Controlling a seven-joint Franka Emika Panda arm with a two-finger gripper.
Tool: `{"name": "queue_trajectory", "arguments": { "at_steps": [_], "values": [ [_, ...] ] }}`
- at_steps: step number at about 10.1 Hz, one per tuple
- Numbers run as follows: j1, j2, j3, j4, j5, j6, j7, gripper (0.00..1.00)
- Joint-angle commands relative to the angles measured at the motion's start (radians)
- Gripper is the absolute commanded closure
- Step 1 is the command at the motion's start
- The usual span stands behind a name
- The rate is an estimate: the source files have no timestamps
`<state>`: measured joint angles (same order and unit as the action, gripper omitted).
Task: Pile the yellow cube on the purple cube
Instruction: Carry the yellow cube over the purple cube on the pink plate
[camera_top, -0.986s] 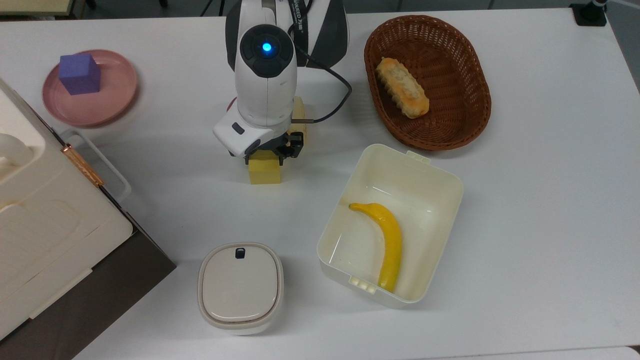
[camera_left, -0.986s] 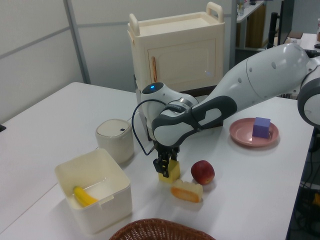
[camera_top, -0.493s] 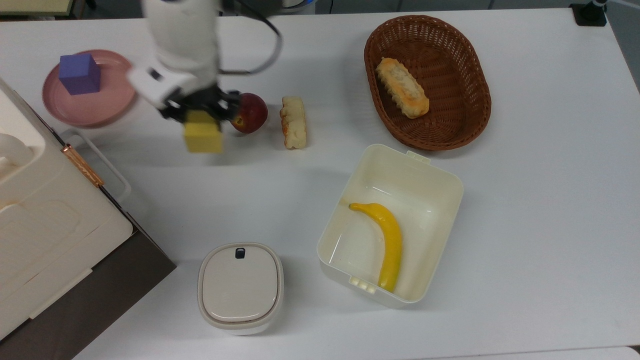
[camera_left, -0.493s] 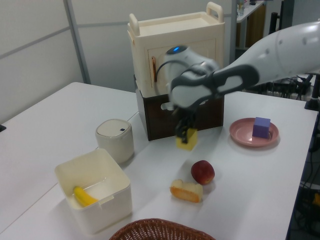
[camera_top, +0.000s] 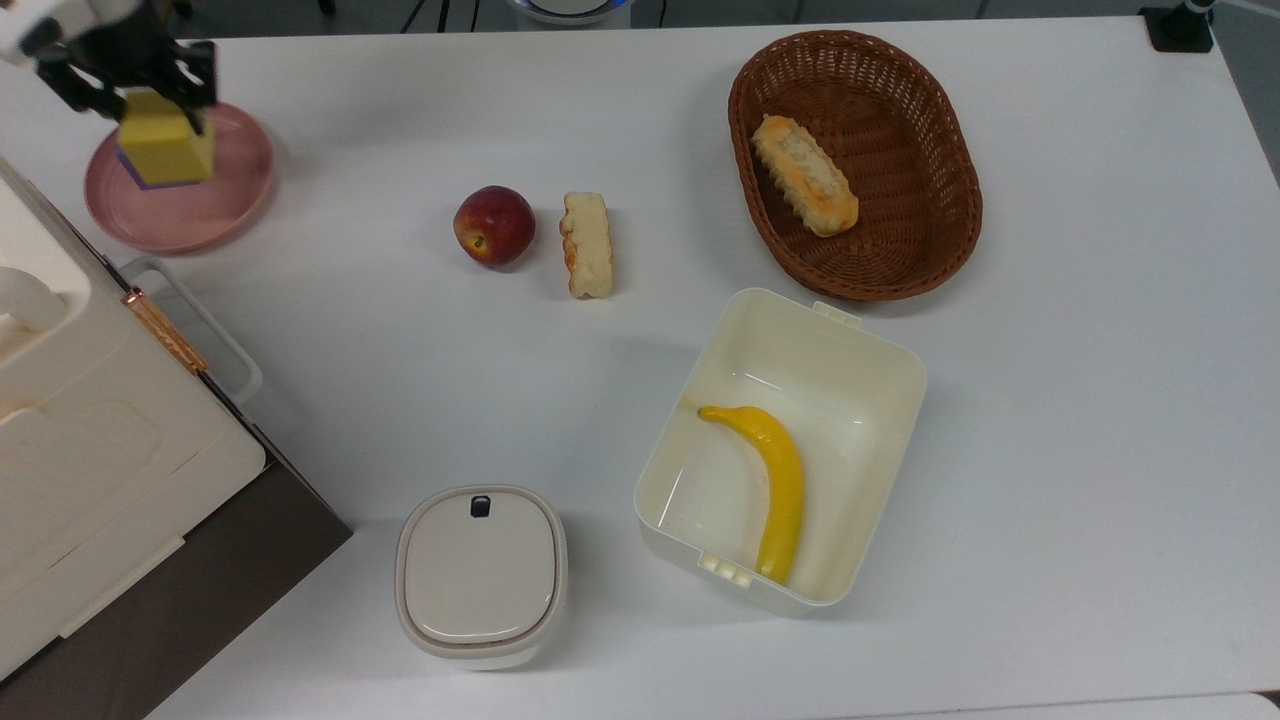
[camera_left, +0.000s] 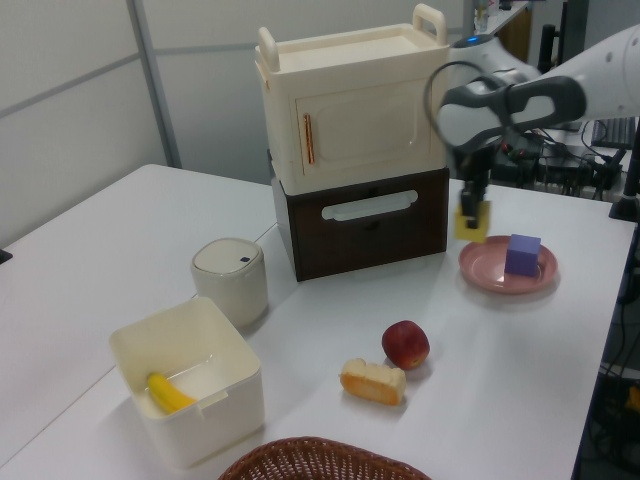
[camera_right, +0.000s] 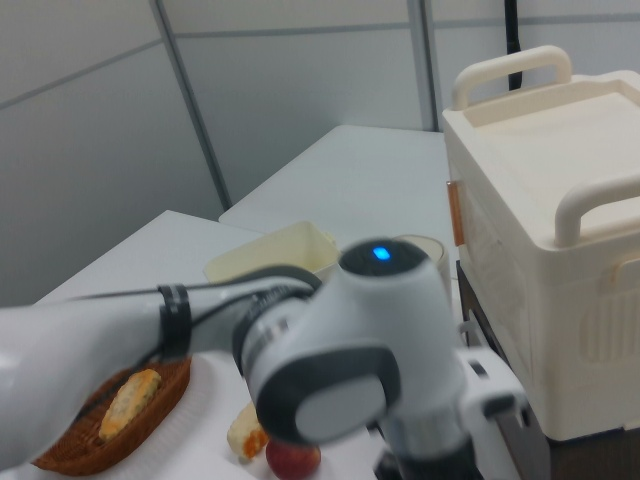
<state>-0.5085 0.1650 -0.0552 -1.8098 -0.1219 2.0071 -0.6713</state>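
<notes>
Carrying: the gripper (camera_top: 150, 95) pinches the yellow cube (camera_top: 166, 148) between its fingers, held in the air at the top view's far left.
Change: a second ago the yellow cube sat mid-table by the apple (camera_top: 494, 225); now it hangs over the pink plate (camera_top: 215, 215).
Meaning: the carry looks nearly done; lowering and release remain.
Purple cube (camera_left: 522, 255): on the plate; the left view shows the yellow cube above and to its left, not touching.
Look: pale yellow, matte, sharp-edged, held level.
Bystanders: bread slice (camera_top: 587, 243), basket (camera_top: 940, 240), banana box (camera_top: 880, 380) lie to the top view's right, well apart.
</notes>
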Motion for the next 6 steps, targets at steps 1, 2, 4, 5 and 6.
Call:
{"name": "queue_trajectory", "arguments": {
  "at_steps": [1,2,4,5,6],
  "values": [
    [-0.137,-0.032,0.005,-0.04,-0.005,-0.001,-0.299,0.73],
    [-0.166,-0.033,0.003,-0.052,-0.005,-0.01,-0.338,0.73],
    [-0.171,-0.028,0.003,-0.051,-0.005,-0.008,-0.338,0.64],
    [-0.171,-0.022,0.003,-0.048,0.005,-0.007,-0.326,0.23],
    [-0.171,-0.018,0.005,-0.046,0.01,-0.004,-0.323,0.21]
  ]
}}
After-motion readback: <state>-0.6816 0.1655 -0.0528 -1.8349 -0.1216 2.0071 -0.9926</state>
